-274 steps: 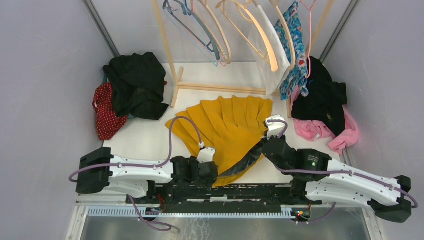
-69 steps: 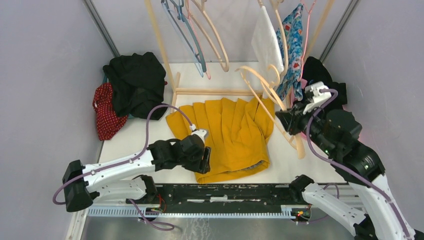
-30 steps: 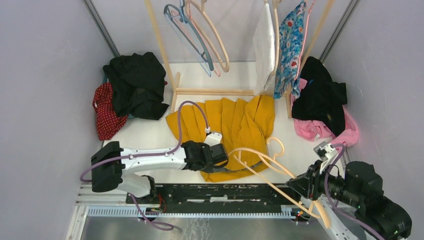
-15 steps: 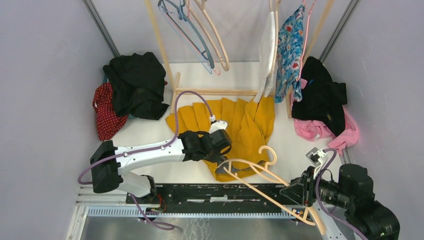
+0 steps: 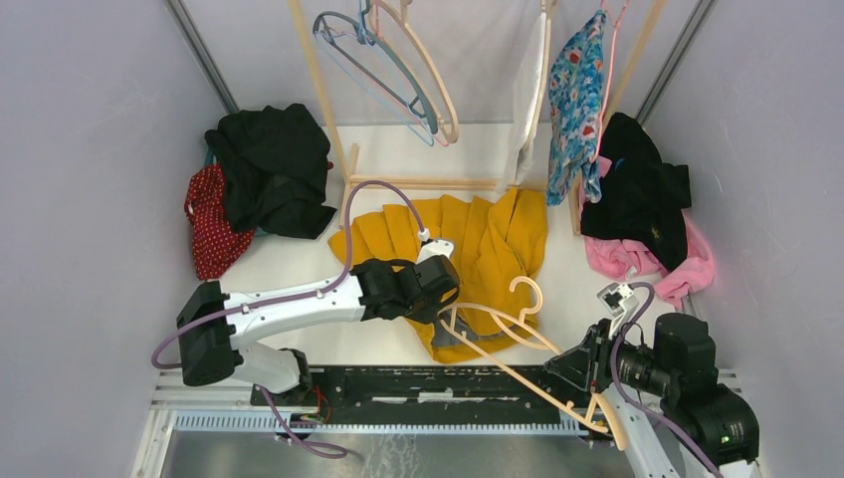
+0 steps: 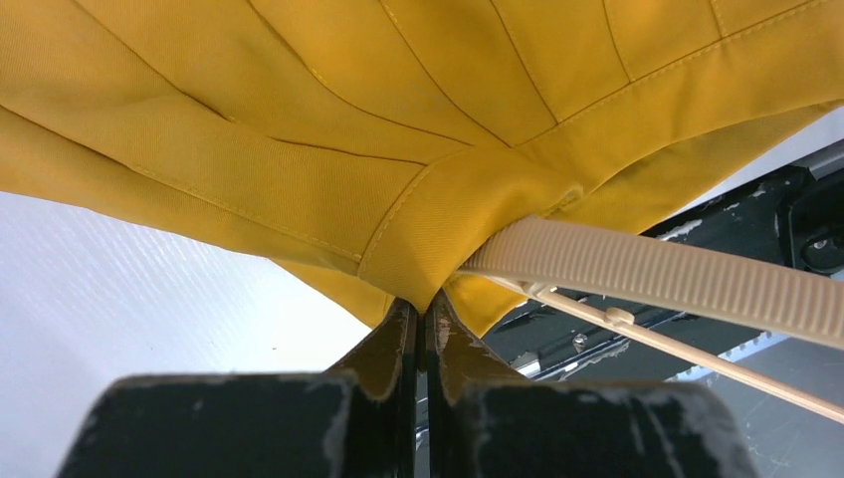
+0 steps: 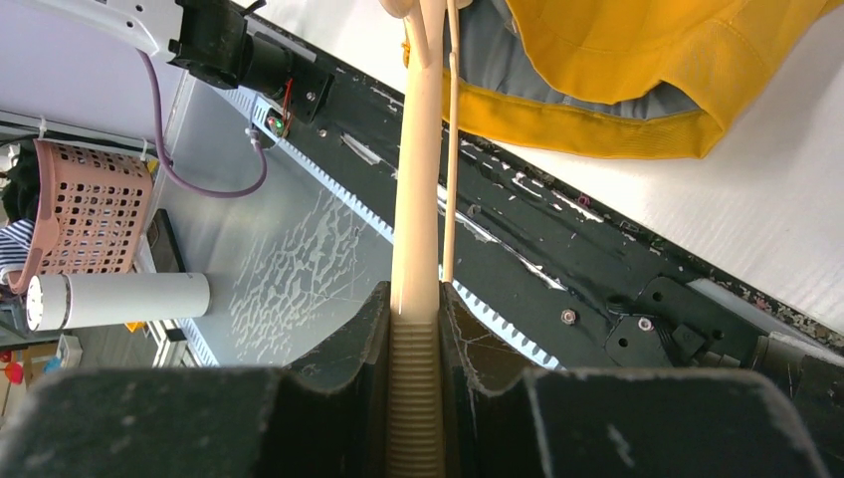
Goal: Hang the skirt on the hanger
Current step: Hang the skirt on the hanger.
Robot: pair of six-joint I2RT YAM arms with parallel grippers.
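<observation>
R gripper (image 7: 415, 299) clamps beige hanger (image 7: 416, 179); L gripper (image 6: 420, 317) pinches yellow skirt (image 5: 493, 239).
At near edge, R fingers pressed onto hanger's ribbed arm end, hanger reaching diag. toward table (image 5: 299, 269) centre; its far arm touches skirt's waistband fold, just beside L fingers shut tight on that fabric, tented above table; rest of skirt spread flat beyond; at back, wooden rack (image 5: 398, 182) w/ spare hangers & floral garment (image 5: 575, 90).

Mustard-yellow skirt (image 5: 488, 249), cream hanger (image 7: 416, 199), red cloth (image 5: 209, 229) with seemingly white dots.
</observation>
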